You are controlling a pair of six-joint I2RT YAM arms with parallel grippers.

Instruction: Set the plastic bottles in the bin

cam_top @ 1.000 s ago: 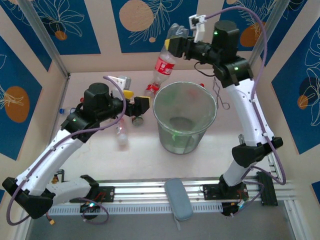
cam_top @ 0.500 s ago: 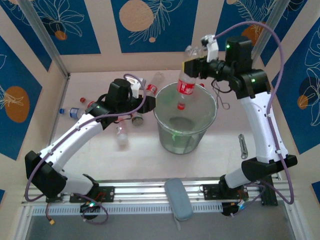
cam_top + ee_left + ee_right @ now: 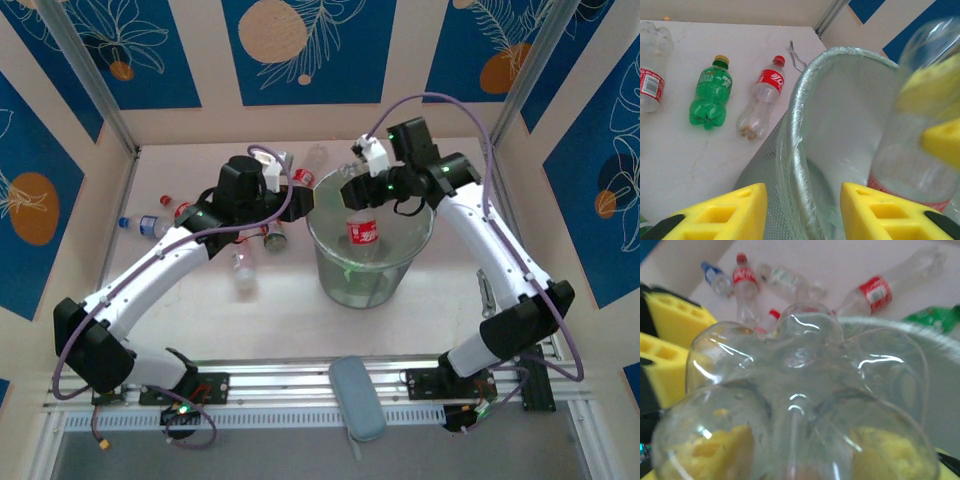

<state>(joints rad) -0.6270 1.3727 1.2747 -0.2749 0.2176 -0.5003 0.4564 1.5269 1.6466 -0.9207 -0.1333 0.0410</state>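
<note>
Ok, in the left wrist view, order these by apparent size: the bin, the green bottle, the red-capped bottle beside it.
1. bin, largest by far, though also nearest the camera.
2-3. red-capped bottle and green bottle: about alike; the red-capped is longer, the green fatter.

The left arm stretches diagonally toward the table's far edge, and the left gripper has its yellow pads apart. The right arm arches inward, with the right gripper clamped on a red-labelled bottle.
</note>
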